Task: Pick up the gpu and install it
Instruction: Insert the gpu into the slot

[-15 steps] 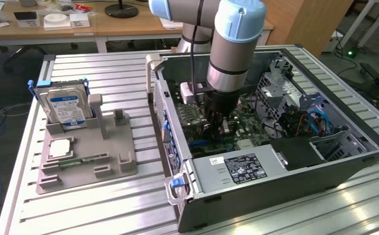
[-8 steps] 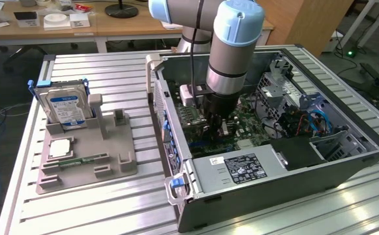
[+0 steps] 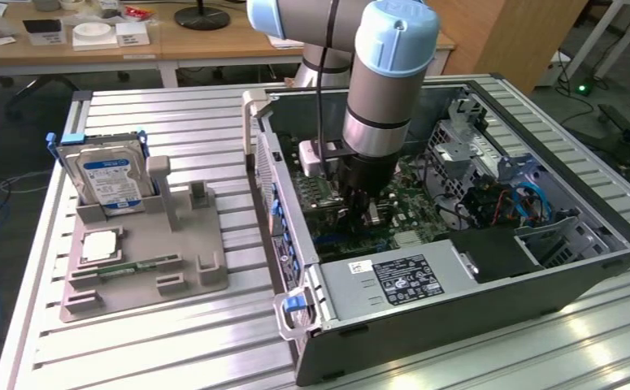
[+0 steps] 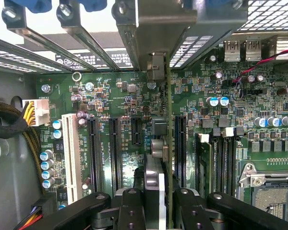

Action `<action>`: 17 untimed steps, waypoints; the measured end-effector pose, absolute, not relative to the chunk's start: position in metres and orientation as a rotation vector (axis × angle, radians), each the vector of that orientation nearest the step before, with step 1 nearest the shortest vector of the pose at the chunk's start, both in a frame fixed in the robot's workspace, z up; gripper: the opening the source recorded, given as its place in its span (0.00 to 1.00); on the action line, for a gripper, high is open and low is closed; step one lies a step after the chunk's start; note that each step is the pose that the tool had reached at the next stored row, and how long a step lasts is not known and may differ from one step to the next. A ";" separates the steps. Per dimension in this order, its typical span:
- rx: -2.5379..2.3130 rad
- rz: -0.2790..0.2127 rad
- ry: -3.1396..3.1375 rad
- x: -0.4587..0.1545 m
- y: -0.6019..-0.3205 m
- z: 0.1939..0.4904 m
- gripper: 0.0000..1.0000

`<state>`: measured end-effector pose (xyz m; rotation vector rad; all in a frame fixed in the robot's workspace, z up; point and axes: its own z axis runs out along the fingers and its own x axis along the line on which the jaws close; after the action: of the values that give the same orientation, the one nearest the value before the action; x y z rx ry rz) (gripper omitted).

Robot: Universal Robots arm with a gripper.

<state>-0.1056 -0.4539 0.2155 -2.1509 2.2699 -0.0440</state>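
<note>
1. The arm (image 3: 385, 81) reaches down from above into the open computer case (image 3: 445, 268), which lies on its side on the slatted metal counter (image 3: 162, 341).
2. The claw (image 4: 159, 203) is clamped on the gpu (image 4: 156, 158), with a black finger (image 4: 132, 206) pressed on either side of the card's upper edge.
3. The gpu stands on edge, seen edge-on in the wrist view, above the green motherboard (image 4: 110, 96), between two of its long black expansion slots (image 4: 116, 153).
4. The card's metal bracket end (image 4: 156, 67) points toward the case's rear slot openings (image 4: 81, 33).
5. Whether the card's lower edge is touching a slot, I cannot tell.
6. In the exterior view, a grey holder tray (image 3: 146, 252) sits on the counter at the case's left, well apart from the claw.
7. A silver hard drive with a blue label (image 3: 109, 179) stands upright in that tray.
8. A narrow green memory stick (image 3: 141, 266) lies flat near the tray's front.
</note>
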 end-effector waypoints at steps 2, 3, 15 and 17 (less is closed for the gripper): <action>-2.151 -0.044 2.270 -0.106 -0.454 0.215 0.28; -2.151 -0.044 2.270 -0.106 -0.454 0.215 0.28; -2.151 -0.044 2.270 -0.107 -0.454 0.215 0.28; -2.151 -0.044 2.270 -0.107 -0.454 0.215 0.28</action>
<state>-0.1069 -0.4539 0.2155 -2.1508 2.2697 -0.0439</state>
